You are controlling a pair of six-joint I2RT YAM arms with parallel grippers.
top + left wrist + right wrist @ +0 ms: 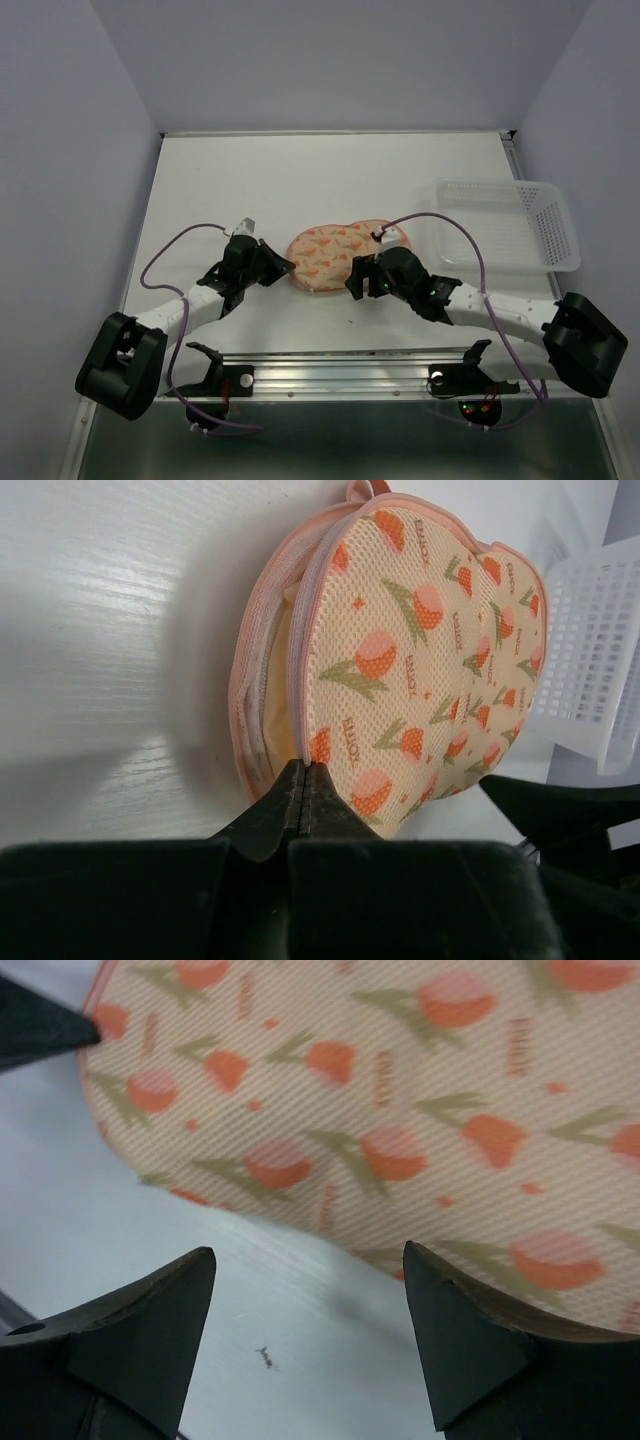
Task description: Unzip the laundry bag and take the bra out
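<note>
The laundry bag (330, 258), a peach pouch with orange and green tulip marks, lies at mid-table. My left gripper (287, 268) is at its left end, jaws shut on the pink zip edge (303, 770). In the left wrist view the bag (420, 650) gapes along that edge, and a tan-beige surface, probably the bra (283, 695), shows inside the gap. My right gripper (352, 280) hovers over the table at the bag's near edge. In the right wrist view it (310, 1260) is open with only bare table between its fingers, and the bag (380, 1090) lies just beyond the tips.
A clear plastic mesh basket (510, 225) stands at the right, close to the bag's far end (600, 660). A metal rail (350, 365) runs along the near edge between the arm bases. A small dark speck (265, 1358) marks the table below the right gripper.
</note>
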